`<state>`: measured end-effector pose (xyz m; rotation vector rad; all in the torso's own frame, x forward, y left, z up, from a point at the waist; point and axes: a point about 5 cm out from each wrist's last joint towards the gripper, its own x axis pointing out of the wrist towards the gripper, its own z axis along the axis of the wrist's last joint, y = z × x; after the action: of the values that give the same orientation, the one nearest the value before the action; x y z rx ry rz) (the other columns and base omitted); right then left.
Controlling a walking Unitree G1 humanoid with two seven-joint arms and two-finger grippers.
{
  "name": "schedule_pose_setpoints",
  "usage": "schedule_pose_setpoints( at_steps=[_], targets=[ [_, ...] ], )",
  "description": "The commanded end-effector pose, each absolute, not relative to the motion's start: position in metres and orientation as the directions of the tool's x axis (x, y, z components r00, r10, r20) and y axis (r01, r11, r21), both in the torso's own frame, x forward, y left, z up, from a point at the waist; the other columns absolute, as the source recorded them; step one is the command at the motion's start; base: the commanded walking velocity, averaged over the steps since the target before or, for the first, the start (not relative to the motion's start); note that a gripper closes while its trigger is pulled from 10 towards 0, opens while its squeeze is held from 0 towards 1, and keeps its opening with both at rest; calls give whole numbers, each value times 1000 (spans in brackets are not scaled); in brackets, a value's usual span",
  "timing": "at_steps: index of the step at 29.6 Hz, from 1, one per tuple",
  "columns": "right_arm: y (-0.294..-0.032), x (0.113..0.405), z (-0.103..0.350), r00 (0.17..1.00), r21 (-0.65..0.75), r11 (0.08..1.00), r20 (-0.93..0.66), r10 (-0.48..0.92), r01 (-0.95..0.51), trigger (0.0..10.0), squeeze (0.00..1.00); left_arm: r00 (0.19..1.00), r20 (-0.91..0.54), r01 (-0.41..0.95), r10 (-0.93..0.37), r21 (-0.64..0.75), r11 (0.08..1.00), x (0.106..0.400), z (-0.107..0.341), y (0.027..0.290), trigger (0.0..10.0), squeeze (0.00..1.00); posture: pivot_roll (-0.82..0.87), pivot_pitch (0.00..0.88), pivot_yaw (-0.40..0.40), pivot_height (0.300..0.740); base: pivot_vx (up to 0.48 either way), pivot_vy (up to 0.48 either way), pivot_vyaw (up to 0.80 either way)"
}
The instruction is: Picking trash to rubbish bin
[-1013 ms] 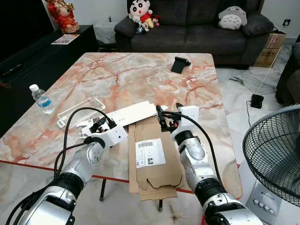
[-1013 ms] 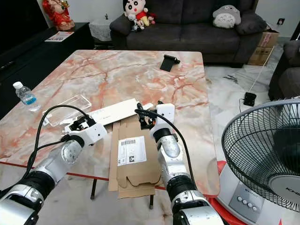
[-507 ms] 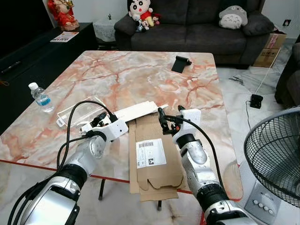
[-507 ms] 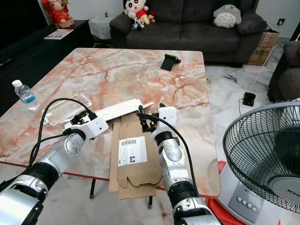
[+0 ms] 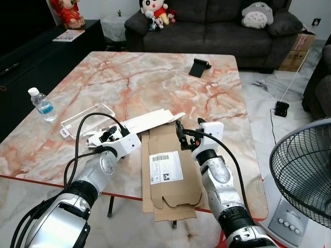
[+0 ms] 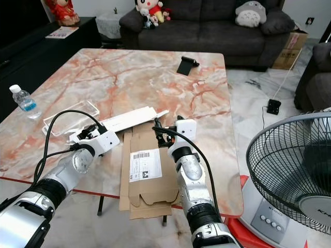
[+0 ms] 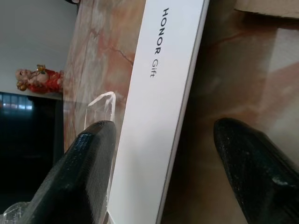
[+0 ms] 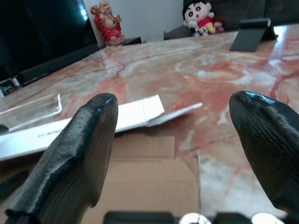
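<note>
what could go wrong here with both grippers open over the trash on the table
The left gripper straddles the long white box; gripped near one end, it may swing or slip. The flattened cardboard overhangs the table edge, so a nudge from the right gripper might tip it off. The white box overlaps the clear plastic tray, which might get dragged.

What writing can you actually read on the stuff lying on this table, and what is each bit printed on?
"HONOR Gift": on the long white box, between the open fingers of the left claw.
Shipping label on the flattened cardboard box: barcode and print too small to read.
Water bottle label: too small to read.
Booklet on the dark cabinet: too blurred to read.
</note>
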<state>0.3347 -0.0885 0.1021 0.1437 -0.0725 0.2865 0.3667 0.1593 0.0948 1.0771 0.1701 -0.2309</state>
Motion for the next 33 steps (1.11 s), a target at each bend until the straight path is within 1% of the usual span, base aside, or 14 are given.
schedule_pose_setpoints(
  at_steps=[1, 10, 16, 17, 18, 33],
  targets=[
    [-85, 334, 105, 954, 126, 947, 98, 284, -294, 10000, 0, 964, -252, 264, -87, 856, 445, 370, 99, 161, 10000, 0, -25, 87, 39, 740, 0, 0, 0],
    [-86, 332, 104, 957, 132, 949, 89, 275, -285, 10000, 0, 982, -189, 172, -7, 875, 453, 380, 115, 170, 10000, 0, -25, 104, 42, 740, 0, 0, 0],
    [-87, 332, 104, 959, 134, 951, 83, 270, -279, 10000, 0, 983, -181, 154, 17, 880, 449, 383, 120, 173, 10000, 0, -25, 102, 44, 740, 0, 0, 0],
    [-87, 332, 104, 960, 134, 951, 82, 269, -278, 10000, 0, 983, -184, 158, 16, 879, 449, 383, 120, 172, 8941, 0, -26, 101, 45, 740, 0, 0, 0],
    [-87, 332, 103, 960, 134, 952, 81, 267, -275, 10000, 0, 982, -189, 163, 13, 878, 451, 383, 120, 172, 0, 0, -26, 101, 46, 740, 0, 0, 0],
    [-90, 332, 102, 965, 134, 956, 75, 252, -261, 10000, 0, 978, -206, 183, 5, 878, 443, 381, 113, 171, 0, 0, -30, 89, 51, 740, 0, 0, 0]
  ],
)
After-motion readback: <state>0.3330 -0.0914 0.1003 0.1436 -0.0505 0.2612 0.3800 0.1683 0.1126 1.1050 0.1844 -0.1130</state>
